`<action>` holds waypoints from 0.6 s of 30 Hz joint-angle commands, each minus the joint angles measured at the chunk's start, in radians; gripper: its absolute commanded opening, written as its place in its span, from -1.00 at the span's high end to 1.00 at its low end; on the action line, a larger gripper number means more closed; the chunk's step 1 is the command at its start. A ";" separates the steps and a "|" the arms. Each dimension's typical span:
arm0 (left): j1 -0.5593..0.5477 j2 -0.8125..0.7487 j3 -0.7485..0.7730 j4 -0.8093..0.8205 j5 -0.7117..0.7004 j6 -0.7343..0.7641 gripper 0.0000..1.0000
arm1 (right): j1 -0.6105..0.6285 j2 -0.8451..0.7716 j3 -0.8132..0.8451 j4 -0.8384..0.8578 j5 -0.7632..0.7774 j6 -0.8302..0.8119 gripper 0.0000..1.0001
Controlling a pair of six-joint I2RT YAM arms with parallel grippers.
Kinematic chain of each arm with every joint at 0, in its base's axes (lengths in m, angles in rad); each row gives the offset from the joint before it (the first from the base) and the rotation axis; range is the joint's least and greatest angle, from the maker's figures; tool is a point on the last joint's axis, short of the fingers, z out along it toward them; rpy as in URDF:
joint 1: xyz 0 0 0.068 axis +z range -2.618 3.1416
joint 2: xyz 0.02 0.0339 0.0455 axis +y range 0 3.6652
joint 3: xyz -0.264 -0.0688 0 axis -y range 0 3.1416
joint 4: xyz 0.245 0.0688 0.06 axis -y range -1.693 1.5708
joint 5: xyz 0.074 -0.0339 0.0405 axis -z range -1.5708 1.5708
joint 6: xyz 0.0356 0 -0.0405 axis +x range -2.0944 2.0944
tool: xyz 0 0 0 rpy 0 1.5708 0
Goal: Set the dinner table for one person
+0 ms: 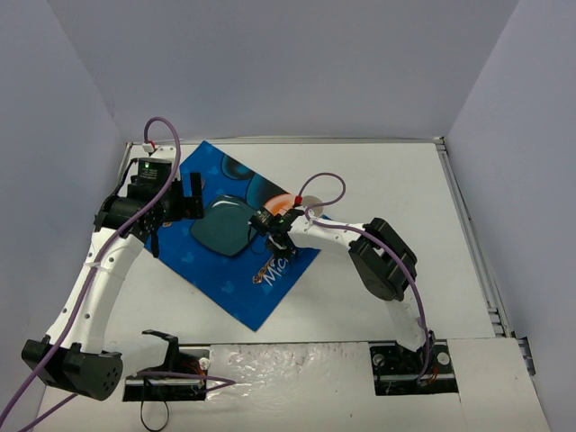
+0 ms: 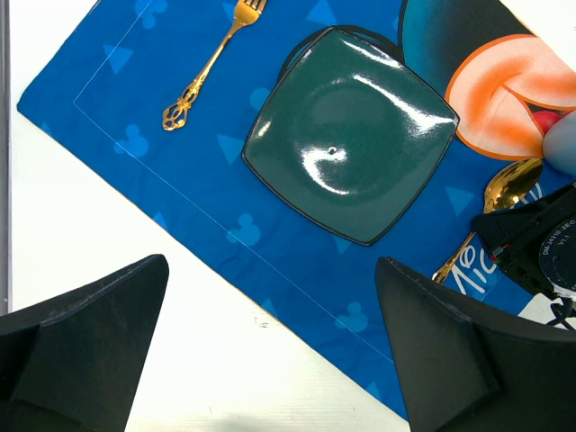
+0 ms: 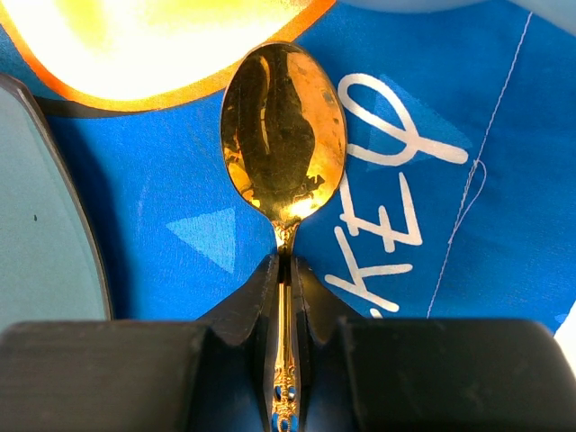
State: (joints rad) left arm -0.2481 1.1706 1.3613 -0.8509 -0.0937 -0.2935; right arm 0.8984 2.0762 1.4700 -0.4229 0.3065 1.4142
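Right wrist view: right tool (image 3: 283, 274) is pressed onto the thin handle of the gold spoon (image 3: 283, 135), pinching just below the bowl. Spoon bowl faces up over the blue placemat (image 3: 193, 270), next to the white lettering. Green plate (image 3: 40, 225) edge is just to the left. Can't tell if the spoon rests on the cloth or sits a hair above it.

- Risk 1: the handle is narrow and slick and the grip is close to the bowl, so the spoon may pivot or slip in the pinch if moved fast.
- Risk 2: if the fingertips touch the cloth, a sideways drag could bunch the placemat and shift the plate and fork with it.
- Risk 3: the plate rim is near, so a leftward move could knock it.

Left wrist view: left tool (image 2: 272, 270) is spread wide and holds nothing. It hangs over the near edge of the placemat where it meets the white counter (image 2: 63, 234). Plate sits mid-mat. Fork (image 2: 211, 67) lies beyond it on the mat, apart from the plate. The right tool's body shows at the right edge, near.

- Risk 4: both arms work over the same mat, so a careless swing could make them collide.

Top view: the counter carries the mat left of centre. The mat lies skewed, one corner near the arm bases. A drag could pull it further askew.
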 commanded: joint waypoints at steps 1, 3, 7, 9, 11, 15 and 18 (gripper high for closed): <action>-0.005 -0.007 0.012 0.023 0.003 -0.010 -0.94 | 0.021 0.009 -0.001 -0.024 0.007 0.028 0.83; -0.005 -0.009 0.012 0.023 0.009 -0.013 -0.94 | 0.026 0.007 0.005 -0.024 0.014 0.014 0.71; -0.005 -0.016 0.018 0.014 0.012 -0.013 -0.94 | 0.039 -0.027 0.016 -0.025 0.068 -0.022 0.30; -0.005 -0.021 0.026 0.010 0.014 -0.015 -0.94 | 0.042 -0.063 0.027 -0.025 0.096 -0.052 0.21; -0.005 -0.029 0.033 0.002 0.020 -0.019 -0.94 | 0.050 -0.116 0.030 -0.025 0.141 -0.058 0.08; -0.003 -0.050 0.050 -0.012 0.017 -0.031 -0.94 | 0.058 -0.193 0.049 -0.024 0.184 -0.128 -0.03; -0.003 -0.099 0.058 -0.014 0.008 -0.044 -0.94 | 0.059 -0.294 0.039 -0.024 0.226 -0.203 -0.24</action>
State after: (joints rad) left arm -0.2481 1.1568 1.3613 -0.8716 -0.0757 -0.3044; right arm 0.9520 1.9797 1.4746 -0.4271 0.3962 1.3075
